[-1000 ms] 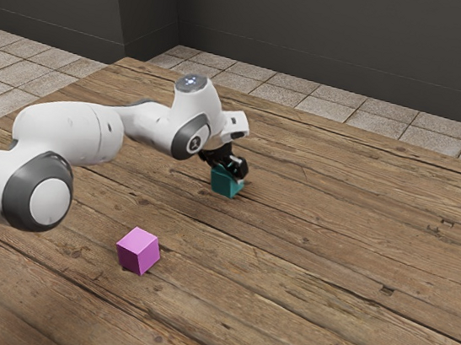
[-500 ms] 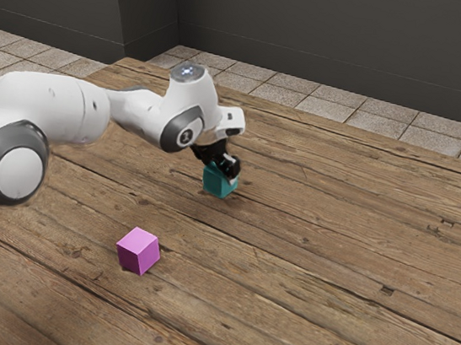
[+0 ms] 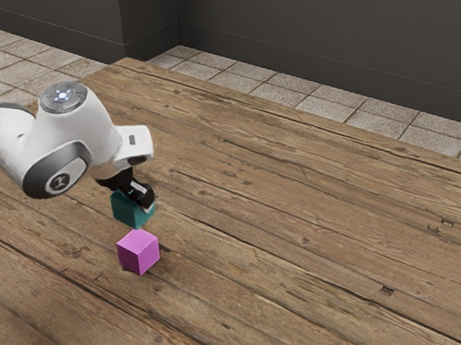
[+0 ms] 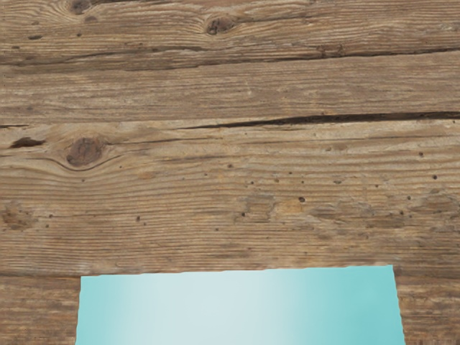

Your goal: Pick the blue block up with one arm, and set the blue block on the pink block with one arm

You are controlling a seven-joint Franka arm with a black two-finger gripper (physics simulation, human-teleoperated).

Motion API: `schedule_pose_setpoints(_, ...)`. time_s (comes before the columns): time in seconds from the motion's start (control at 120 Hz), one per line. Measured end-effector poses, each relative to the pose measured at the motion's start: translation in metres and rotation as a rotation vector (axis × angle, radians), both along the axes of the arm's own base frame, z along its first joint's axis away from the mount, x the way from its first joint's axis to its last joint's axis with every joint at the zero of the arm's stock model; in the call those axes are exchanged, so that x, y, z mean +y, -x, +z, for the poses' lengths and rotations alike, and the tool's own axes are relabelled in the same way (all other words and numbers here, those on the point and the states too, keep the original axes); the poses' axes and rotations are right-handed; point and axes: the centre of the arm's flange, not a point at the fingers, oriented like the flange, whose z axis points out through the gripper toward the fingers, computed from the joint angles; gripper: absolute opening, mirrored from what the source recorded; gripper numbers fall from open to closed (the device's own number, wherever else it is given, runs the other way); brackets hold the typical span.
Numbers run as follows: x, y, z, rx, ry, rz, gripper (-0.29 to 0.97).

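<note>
My gripper (image 3: 131,196) is shut on the teal-blue block (image 3: 130,209), holding it off the wooden table just behind and above the pink block (image 3: 138,251) in the exterior view. The two blocks are close together but apart. The pink block rests on the planks toward the front of the table. In the wrist view the held blue block (image 4: 237,306) appears as a large pale teal face right under my hand, with bare wood planks beyond it.
The wooden table (image 3: 332,237) stretches away to the exterior view's right. A tiled floor (image 3: 333,101) and dark walls lie behind the table. My white arm (image 3: 14,140) comes in from the exterior view's left.
My gripper has carried the blue block from the table's middle toward the exterior view's left and front, ending just above and behind the pink block. The pink block stayed put.
</note>
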Motion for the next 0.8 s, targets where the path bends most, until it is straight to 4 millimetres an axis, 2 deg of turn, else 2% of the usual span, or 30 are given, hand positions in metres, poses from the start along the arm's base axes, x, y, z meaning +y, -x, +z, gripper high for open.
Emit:
schedule_pose_setpoints(0.158, -0.001, 0.007, -0.013, 0.024, 0.016, 0.041, 0.34)
schedule_pose_setpoints(0.4, -0.001, 0.001, -0.045, 0.062, 0.056, 0.081, 0.34)
schedule_pose_setpoints(0.625, -0.003, -0.004, -0.04, 0.023, 0.058, 0.078, 0.36)
schedule_pose_setpoints(0.8, -0.004, -0.005, -0.039, 0.015, 0.059, 0.077, 0.53)
